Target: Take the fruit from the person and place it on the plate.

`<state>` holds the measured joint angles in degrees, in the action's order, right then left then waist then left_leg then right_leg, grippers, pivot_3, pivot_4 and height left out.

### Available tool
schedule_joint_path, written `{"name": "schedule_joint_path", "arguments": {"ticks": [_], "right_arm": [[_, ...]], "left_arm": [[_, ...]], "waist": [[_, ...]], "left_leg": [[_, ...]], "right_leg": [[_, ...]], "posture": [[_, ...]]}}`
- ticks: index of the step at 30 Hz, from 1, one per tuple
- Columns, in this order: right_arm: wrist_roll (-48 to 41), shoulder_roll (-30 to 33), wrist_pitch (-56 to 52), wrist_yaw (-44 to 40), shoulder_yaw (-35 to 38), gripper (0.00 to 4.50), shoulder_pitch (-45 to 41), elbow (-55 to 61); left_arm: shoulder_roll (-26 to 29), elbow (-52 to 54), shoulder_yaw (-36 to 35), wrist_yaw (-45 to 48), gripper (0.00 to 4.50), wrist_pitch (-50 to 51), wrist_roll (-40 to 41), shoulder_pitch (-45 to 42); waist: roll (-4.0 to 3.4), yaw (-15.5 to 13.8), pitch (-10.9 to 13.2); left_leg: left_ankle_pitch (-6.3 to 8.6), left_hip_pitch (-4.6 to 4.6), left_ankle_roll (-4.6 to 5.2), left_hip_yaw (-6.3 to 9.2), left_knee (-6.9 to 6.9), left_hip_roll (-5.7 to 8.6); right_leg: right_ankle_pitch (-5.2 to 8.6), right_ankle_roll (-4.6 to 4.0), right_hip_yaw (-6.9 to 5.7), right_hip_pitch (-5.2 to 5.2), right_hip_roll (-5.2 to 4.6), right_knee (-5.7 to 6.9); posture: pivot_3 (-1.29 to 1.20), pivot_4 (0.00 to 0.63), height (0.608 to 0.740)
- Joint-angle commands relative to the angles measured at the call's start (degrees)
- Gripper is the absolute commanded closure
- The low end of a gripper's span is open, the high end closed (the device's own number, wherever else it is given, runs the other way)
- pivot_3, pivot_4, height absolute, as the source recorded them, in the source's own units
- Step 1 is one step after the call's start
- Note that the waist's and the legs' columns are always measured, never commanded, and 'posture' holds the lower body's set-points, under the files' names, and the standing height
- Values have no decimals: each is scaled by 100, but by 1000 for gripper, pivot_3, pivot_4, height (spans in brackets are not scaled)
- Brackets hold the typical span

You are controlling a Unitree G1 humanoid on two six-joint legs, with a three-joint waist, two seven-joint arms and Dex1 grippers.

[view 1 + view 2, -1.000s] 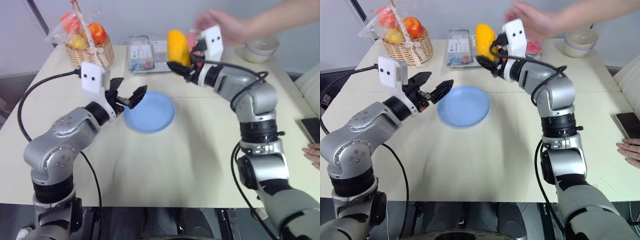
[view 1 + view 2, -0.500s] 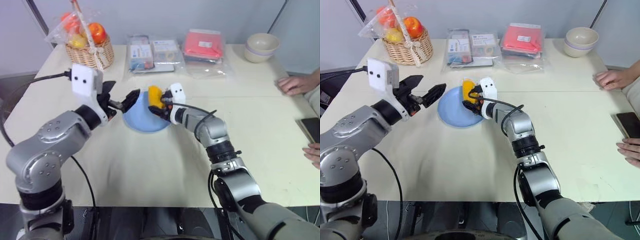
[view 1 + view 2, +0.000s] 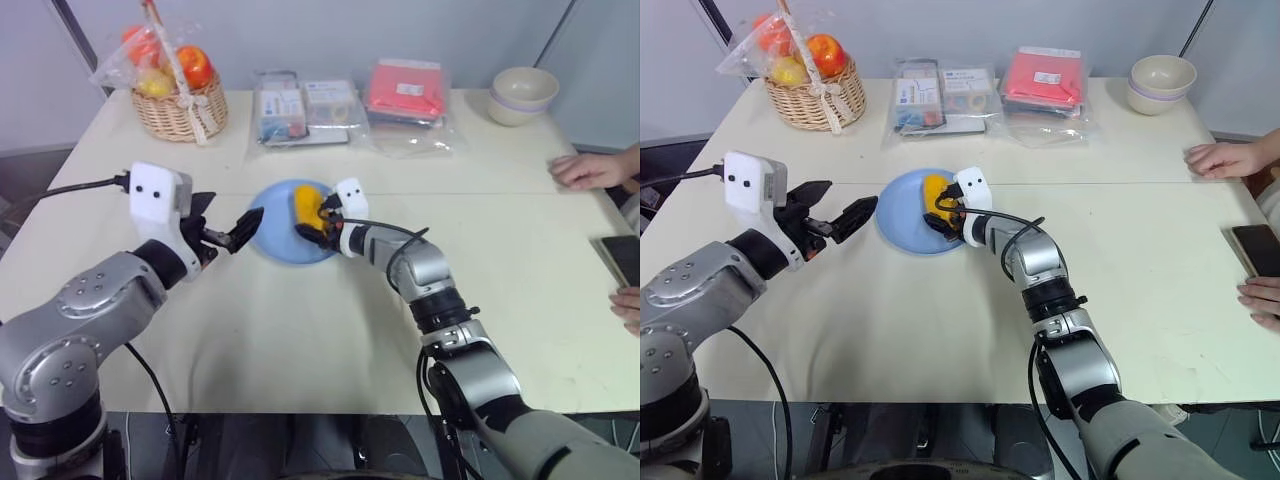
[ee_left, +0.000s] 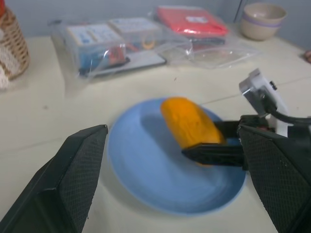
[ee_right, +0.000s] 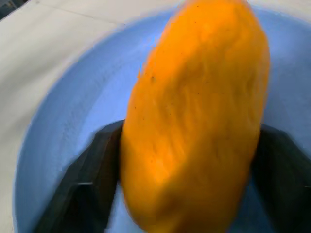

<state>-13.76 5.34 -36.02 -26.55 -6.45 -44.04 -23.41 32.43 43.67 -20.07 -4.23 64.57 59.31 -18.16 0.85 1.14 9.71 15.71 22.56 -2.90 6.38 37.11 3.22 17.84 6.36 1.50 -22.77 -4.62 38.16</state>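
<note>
The yellow-orange fruit point(image 3: 305, 205) lies on the light-blue plate point(image 3: 270, 238) at the table's middle, on the plate's right half. My right gripper point(image 3: 309, 219) is low over the plate and open, one black finger on each side of the fruit point(image 5: 194, 121); whether they touch it I cannot tell. My left gripper point(image 3: 236, 220) hovers just left of the plate, open and empty, its fingers point(image 4: 73, 170) spread wide toward the fruit point(image 4: 189, 124). The person's hand point(image 3: 585, 170) rests flat on the table at the right edge.
At the back stand a wicker basket of wrapped fruit point(image 3: 180, 95), clear packets point(image 3: 305, 100), a red packet point(image 3: 405, 88) and a cream bowl point(image 3: 525, 92). A dark phone point(image 3: 622, 258) and another hand point(image 3: 628, 305) lie at the right edge.
My right gripper came down from beside the person's raised hand and set the fruit on the plate. The person's hand withdrew to the table's right edge. My left gripper drew back to the left.
</note>
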Motion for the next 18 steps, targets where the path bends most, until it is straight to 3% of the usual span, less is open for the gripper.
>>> {"name": "schedule_joint_path", "arguments": {"ticks": [1,12,18], "right_arm": [[-48,37,-214,-75,16,47,57,478],[-557,619,-1424,-162,450,47,145,2532],[-1243,1581,-2227,-505,992,47,292,4204]], "left_arm": [[79,208,-103,-80,0,-172,107,-15],[45,42,169,-45,0,-362,94,-125],[87,-32,284,55,0,-444,97,-140]], "waist": [[0,-2,0],[-1,-19,1],[-2,-37,2]], "left_leg": [[0,0,0,-1,0,0],[0,2,0,0,0,0],[1,4,1,0,-2,1]], "right_leg": [[0,0,0,0,0,0],[0,0,0,-1,-1,-1],[0,0,0,-1,-3,-3]], "posture": [[0,150,740],[0,150,740],[0,150,740]]}}
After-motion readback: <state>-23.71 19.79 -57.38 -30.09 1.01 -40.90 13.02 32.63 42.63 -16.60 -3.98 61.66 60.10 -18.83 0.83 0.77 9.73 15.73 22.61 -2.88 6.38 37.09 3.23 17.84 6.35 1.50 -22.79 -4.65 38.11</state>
